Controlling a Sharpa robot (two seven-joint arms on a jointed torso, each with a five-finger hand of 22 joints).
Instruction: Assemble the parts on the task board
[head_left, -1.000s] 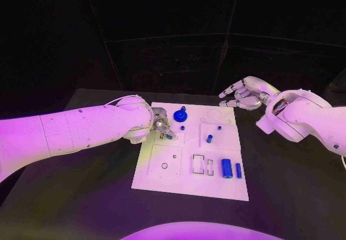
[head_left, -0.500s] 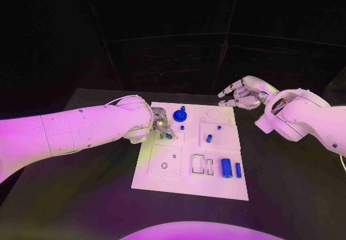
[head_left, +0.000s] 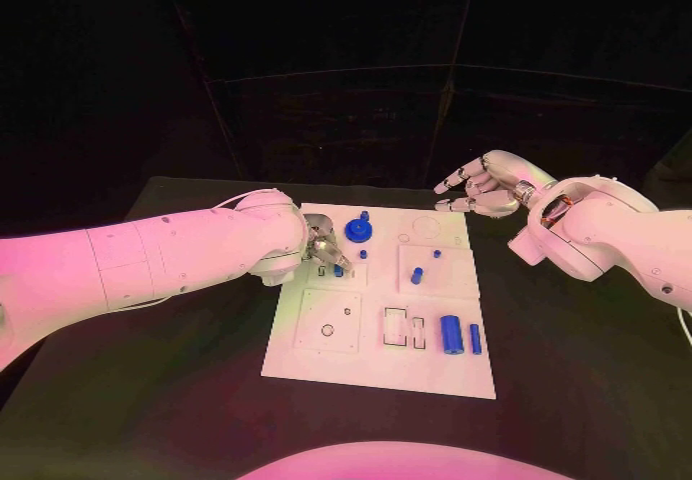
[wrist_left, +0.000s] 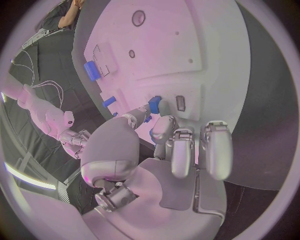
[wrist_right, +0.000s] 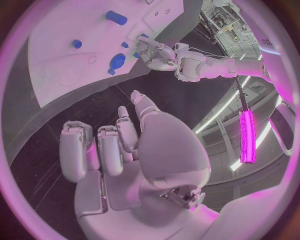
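Note:
The white task board (head_left: 378, 365) lies in the middle of the table. My left hand (head_left: 320, 244) is over its far left part and holds nothing, its fingertips above a small blue part (head_left: 338, 268) on the board; the left wrist view shows the same blue part (wrist_left: 154, 105) at my fingertips (wrist_left: 164, 123). My right hand (head_left: 488, 186) hovers beyond the board's far right corner, fingers loosely curled and holding nothing. A round blue knob (head_left: 359, 233), a blue peg (head_left: 415, 276) and a blue cylinder (head_left: 451, 335) are on the board.
A thin blue bar (head_left: 475, 338) lies beside the cylinder, next to a rectangular slot (head_left: 397, 328). A small round hole (head_left: 327, 330) is in the board's near left panel. Black table (head_left: 159, 390) surrounds the board. The right wrist view shows the board (wrist_right: 56, 70) and my left hand (wrist_right: 153, 50).

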